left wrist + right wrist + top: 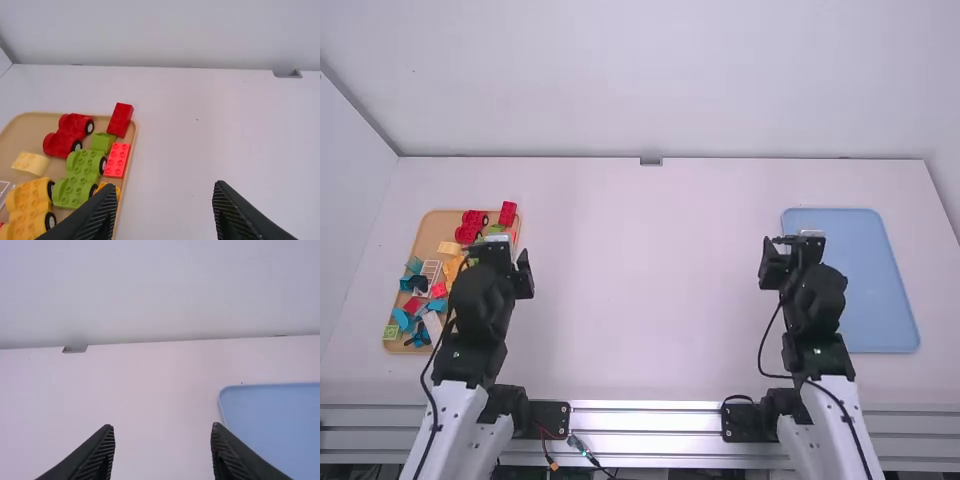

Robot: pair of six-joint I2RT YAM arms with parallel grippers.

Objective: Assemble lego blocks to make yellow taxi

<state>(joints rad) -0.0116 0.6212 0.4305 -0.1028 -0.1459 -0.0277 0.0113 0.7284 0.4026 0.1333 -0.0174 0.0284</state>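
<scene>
Right, the yellow car base [31, 206] sits inside the wooden tray [17, 135], among a crowd of blocks. Both pincers are released and gripping nothing: left pincer [165, 187] with fingers spread beside that tray, right pincer [161, 427] likewise spread, well off to the tray's right.

Crowding looks like the danger! The green car base [77, 179] lies just beside the yellow one, so a finger dropping between them could jam on it or shove the pair askew. Watch the red brick [120, 120] at the tray's far corner, too: tilted against the rim, it might tip out if brushed. And the pale yellow block [31, 163] seems to lie askew in the tray; pressed on at that angle, its studs likely wouldn't seat.

Now the heading: the yellow base's long axis runs roughly along the tray's long sides, slightly slanted, visible wheels toward the green base. Which end is front, I cannot tell.
</scene>
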